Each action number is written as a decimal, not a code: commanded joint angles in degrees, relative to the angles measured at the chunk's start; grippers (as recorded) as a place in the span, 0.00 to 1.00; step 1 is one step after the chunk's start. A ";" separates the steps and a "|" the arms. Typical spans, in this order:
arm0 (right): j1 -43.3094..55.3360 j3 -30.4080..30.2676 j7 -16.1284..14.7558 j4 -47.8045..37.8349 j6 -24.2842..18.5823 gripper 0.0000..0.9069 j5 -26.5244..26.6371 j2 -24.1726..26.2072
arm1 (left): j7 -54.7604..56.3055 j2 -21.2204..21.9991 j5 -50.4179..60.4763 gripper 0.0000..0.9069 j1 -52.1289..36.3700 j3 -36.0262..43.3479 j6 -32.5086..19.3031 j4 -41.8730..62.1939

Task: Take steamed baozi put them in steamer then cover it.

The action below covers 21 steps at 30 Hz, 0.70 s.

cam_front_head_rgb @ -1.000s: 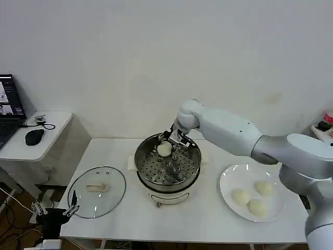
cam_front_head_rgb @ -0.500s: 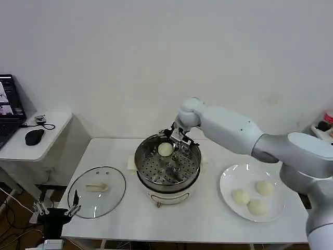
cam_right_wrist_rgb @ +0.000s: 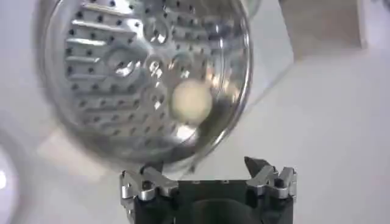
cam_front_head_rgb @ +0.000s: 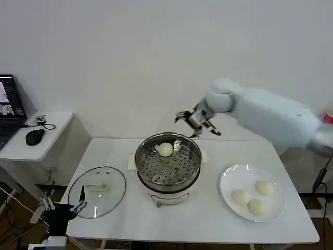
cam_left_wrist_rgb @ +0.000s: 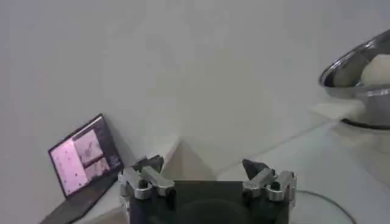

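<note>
We see one smooth cream-white baozi (cam_front_head_rgb: 165, 149) on the perforated tray at the far side of the shiny steamer (cam_front_head_rgb: 168, 162). Our right pincer (cam_front_head_rgb: 198, 122) hovers above its far right rim, spread open and empty. Three more buns (cam_front_head_rgb: 255, 197) sit on the white plate (cam_front_head_rgb: 227, 187) to the right. The left pincer (cam_front_head_rgb: 63, 208), open, waits by the glass cover (cam_front_head_rgb: 97, 191) on the counter (cam_front_head_rgb: 208, 224).
</note>
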<state>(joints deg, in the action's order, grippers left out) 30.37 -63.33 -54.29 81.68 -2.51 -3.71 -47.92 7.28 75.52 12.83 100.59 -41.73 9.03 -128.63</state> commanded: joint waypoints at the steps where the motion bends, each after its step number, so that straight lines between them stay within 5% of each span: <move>1: -2.81 -2.83 0.11 19.71 12.92 1.00 2.02 33.04 | -0.08 -1.19 -0.30 1.00 -0.65 1.38 0.22 0.28; 8: -20.49 6.86 0.21 23.97 15.42 1.00 1.32 40.81 | -0.21 -1.88 -0.08 1.00 -2.59 3.14 0.39 1.65; 12: -39.68 21.74 0.70 23.37 17.12 1.00 -0.28 41.78 | -0.24 -1.72 0.11 1.00 -2.76 3.62 0.40 1.61; 13: -44.37 26.22 0.75 22.87 17.17 1.00 -0.32 41.56 | -0.23 -1.62 0.22 1.00 -2.75 3.69 0.41 1.51; 21: -47.27 26.25 1.76 14.52 17.52 1.00 -0.68 30.27 | -0.29 -1.35 0.55 1.00 -2.27 3.40 0.45 1.27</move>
<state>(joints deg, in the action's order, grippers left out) 1.84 -48.58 -53.16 99.96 12.04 -3.45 -14.93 7.01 74.38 13.42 98.59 -38.68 9.44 -127.40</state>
